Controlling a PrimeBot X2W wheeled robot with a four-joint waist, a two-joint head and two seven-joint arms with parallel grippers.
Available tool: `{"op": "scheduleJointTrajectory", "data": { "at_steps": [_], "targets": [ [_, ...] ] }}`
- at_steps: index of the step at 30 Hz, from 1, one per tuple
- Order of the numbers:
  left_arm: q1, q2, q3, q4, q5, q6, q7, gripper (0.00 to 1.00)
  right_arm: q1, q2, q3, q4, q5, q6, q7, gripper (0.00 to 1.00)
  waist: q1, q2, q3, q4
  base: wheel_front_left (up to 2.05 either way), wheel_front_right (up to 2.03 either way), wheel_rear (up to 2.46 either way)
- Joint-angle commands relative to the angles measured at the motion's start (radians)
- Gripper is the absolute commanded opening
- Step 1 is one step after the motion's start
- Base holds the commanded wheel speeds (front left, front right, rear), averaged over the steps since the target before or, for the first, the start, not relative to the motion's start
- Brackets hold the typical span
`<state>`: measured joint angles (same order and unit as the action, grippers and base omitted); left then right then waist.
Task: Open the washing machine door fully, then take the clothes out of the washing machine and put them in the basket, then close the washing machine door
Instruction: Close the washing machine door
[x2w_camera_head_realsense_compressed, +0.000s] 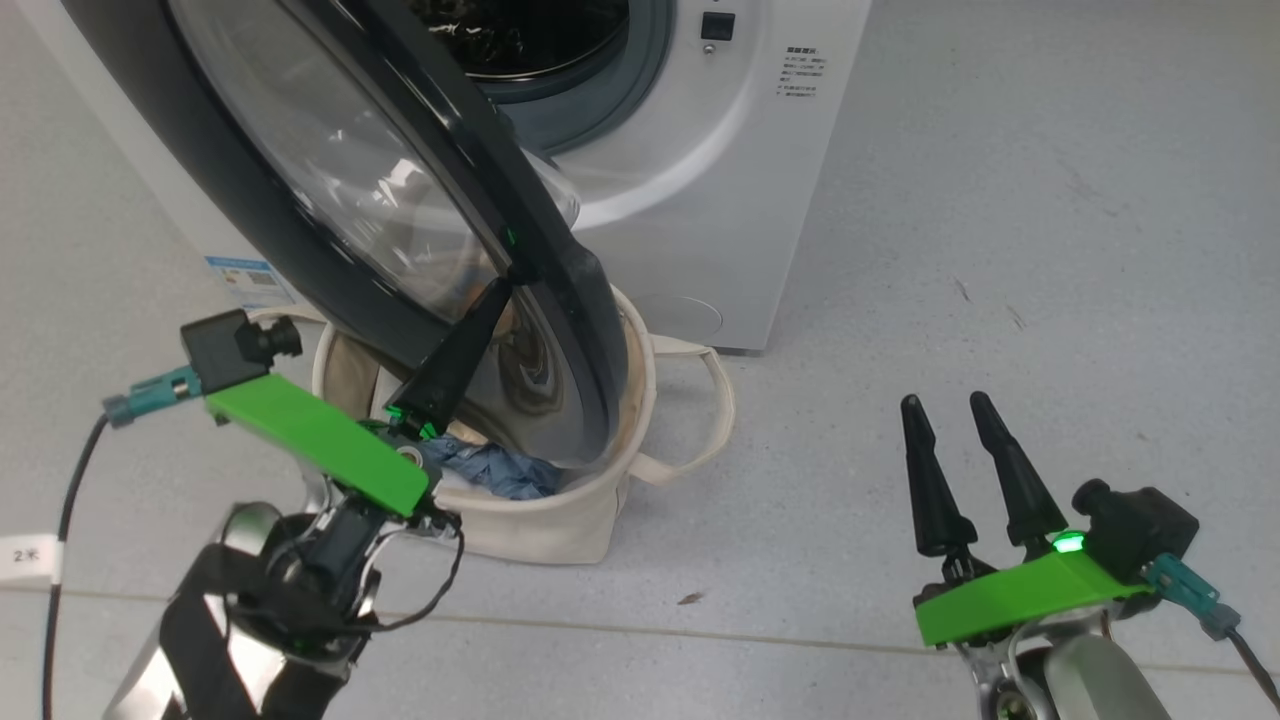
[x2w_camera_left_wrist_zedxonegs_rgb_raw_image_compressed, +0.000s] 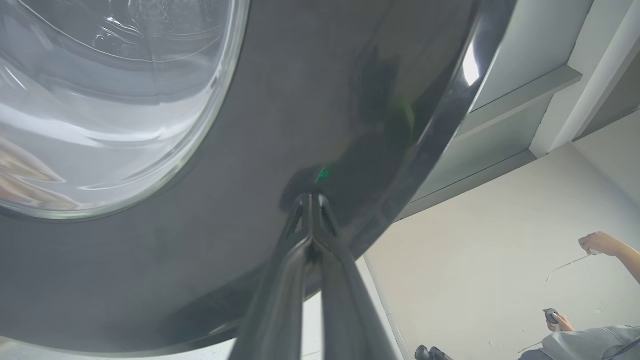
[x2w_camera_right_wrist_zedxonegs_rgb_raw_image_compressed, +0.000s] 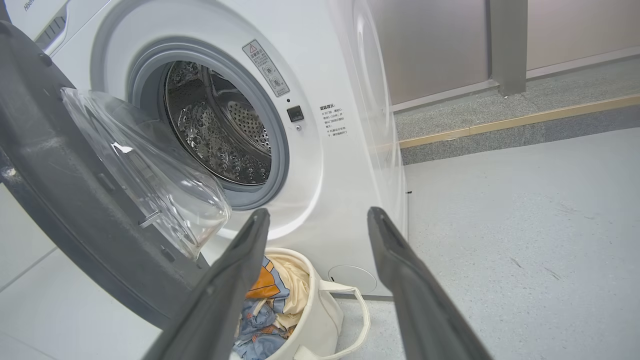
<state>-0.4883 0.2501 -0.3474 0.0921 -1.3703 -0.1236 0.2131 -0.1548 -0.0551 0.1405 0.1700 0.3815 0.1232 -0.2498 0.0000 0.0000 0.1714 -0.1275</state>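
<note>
- While the left gripper (x2w_camera_head_realsense_compressed: 503, 288) has its two dark fingers pressed together into a single point with nothing between them, that point touches the one washing machine door (x2w_camera_head_realsense_compressed: 560, 230), on the glossy black band beside the edge.
- From the left wrist, the shut tips (x2w_camera_left_wrist_zedxonegs_rgb_raw_image_compressed: 310, 198) meet the door (x2w_camera_left_wrist_zedxonegs_rgb_raw_image_compressed: 240, 260) straight ahead. The door's one clear glass window lies up and to the left of them, and its outer edge runs just to their right.
- Far off to the right of those tips, one person's two hands (x2w_camera_left_wrist_zedxonegs_rgb_raw_image_compressed: 597, 243) are in view.
- At the right gripper (x2w_camera_head_realsense_compressed: 945, 400), the two fingers stand wide apart and hold nothing, over bare floor, well apart from everything else.
- Ahead of the right gripper's spread jaws (x2w_camera_right_wrist_zedxonegs_rgb_raw_image_compressed: 317, 212) stands the one washing machine (x2w_camera_right_wrist_zedxonegs_rgb_raw_image_compressed: 320, 165). Its white front shows in the gap between the two fingers, and its grey-rimmed drum mouth sits above and left of the left finger.
- Left of those jaws the door (x2w_camera_right_wrist_zedxonegs_rgb_raw_image_compressed: 50, 175) hangs half open, its glass bowl bulging toward the drum mouth.
- One basket (x2w_camera_right_wrist_zedxonegs_rgb_raw_image_compressed: 320, 310) sits on the floor against the washer's foot, low in the gap between the right gripper's fingers. In the head view the basket (x2w_camera_head_realsense_compressed: 560, 530) lies directly beneath the left gripper's fingers and the door's lower edge.
- Inside it lie the clothes (x2w_camera_right_wrist_zedxonegs_rgb_raw_image_compressed: 265, 305), blue with orange and cream patches, bunched into one heap; how many pieces I cannot tell. In the head view a blue fold (x2w_camera_head_realsense_compressed: 500, 475) shows just under the base of the left fingers.
</note>
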Motion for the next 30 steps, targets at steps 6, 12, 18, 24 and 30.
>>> {"op": "scheduleJointTrajectory", "data": {
  "at_steps": [6,12,18,24,30],
  "targets": [
    [-0.08,0.015,-0.027,0.033,-0.023,-0.007,-0.087,0.0,-0.016,0.005,0.033,-0.034,0.005,0.008,-0.012,1.0,0.0,0.0,0.015,-0.004,0.0,0.0,0.0],
    [-0.13,0.024,-0.079,0.075,-0.032,-0.007,-0.124,0.0,-0.043,0.005,0.043,-0.042,-0.002,0.008,-0.012,1.0,0.0,0.0,0.05,-0.015,0.0,0.0,0.0],
    [-0.133,0.056,-0.124,0.102,-0.056,-0.007,-0.168,0.0,-0.058,0.005,0.037,-0.073,0.023,0.008,-0.012,1.0,0.0,0.0,0.079,-0.022,0.0,0.0,0.0],
    [-0.076,0.134,-0.2,0.145,0.056,-0.007,-0.269,0.0,-0.053,0.005,0.038,-0.13,0.041,0.008,-0.012,1.0,0.0,0.0,0.06,-0.001,0.0,0.0,0.0],
    [-0.04,0.177,-0.279,0.255,0.264,0.01,-0.417,0.0,-0.028,0.005,0.046,-0.154,0.034,0.008,-0.012,1.0,0.0,0.0,0.017,0.05,0.0,0.0,0.0]
  ]
}}
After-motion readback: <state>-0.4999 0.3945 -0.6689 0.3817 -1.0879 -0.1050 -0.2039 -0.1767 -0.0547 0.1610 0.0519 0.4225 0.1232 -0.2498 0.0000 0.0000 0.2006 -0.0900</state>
